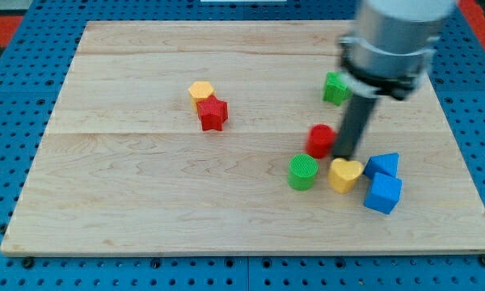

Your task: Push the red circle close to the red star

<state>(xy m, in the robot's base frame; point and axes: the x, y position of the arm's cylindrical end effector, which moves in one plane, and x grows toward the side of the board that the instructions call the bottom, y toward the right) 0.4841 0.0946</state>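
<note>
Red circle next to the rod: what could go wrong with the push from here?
1. My tip sits at the red circle's right, slightly low; an off-centre push could roll it toward the view's top, missing the red star.
2. The yellow heart and green cylinder lie close below; my tip may drag them.
3. Overshooting could knock the yellow hexagon touching the star.
</note>
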